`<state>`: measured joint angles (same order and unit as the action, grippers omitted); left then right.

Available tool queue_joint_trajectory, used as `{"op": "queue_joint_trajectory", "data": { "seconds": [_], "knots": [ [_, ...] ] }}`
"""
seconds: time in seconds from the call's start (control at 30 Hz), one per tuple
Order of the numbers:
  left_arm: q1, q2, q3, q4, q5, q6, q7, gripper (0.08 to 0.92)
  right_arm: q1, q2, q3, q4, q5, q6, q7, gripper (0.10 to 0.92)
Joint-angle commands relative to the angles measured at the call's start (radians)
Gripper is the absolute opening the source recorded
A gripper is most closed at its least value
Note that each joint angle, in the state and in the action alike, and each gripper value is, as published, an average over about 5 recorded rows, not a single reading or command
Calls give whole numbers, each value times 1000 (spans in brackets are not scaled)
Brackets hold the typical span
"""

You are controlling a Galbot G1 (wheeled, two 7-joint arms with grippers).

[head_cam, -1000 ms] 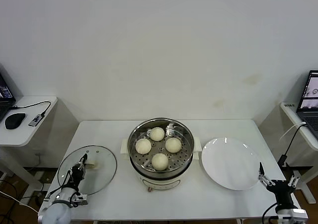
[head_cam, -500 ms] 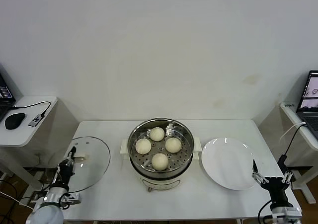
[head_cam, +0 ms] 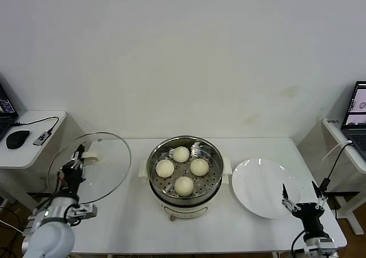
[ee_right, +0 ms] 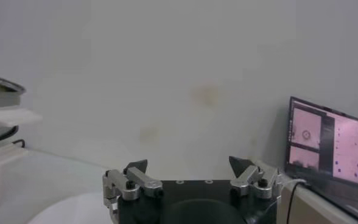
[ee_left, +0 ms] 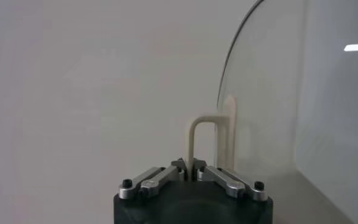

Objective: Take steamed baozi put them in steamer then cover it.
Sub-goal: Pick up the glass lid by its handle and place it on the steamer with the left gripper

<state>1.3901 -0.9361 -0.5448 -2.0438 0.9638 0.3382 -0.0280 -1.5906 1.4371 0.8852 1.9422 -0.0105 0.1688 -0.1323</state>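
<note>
Your left gripper (head_cam: 76, 157), clamped on the handle of the glass lid (head_cam: 91, 167), has lifted the lid off the table, and it now hangs tilted to the left of the steamer (head_cam: 184, 175). All four buns (head_cam: 183, 185) already sit in the steamer, so only covering remains. Your right gripper (head_cam: 302, 200) waits wide open, near right, beside the plate (head_cam: 263, 187).

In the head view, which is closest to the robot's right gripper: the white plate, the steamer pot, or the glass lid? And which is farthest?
From the right gripper, nearest first:
1. White plate, right beside it.
2. Steamer, mid-table.
3. Cover, far left, held by the left gripper.
</note>
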Motion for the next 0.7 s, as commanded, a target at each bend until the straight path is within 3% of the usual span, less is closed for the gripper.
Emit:
{"op": "queue_joint_trajectory", "data": {
  "seconds": [0.03,0.33,0.7],
  "knots": [
    [-273,130,386,-87,-26,196,112,141,32,49,-38,-3,-106,-12,6,823],
    [-508,-59,617,-15,161,281,271,141,57,88,-39,-23,-184,-29,35,823],
    [-551,-253,706,59,321,330,379,141,60,90,-34,-35,-194,-33,37,823]
  ]
}}
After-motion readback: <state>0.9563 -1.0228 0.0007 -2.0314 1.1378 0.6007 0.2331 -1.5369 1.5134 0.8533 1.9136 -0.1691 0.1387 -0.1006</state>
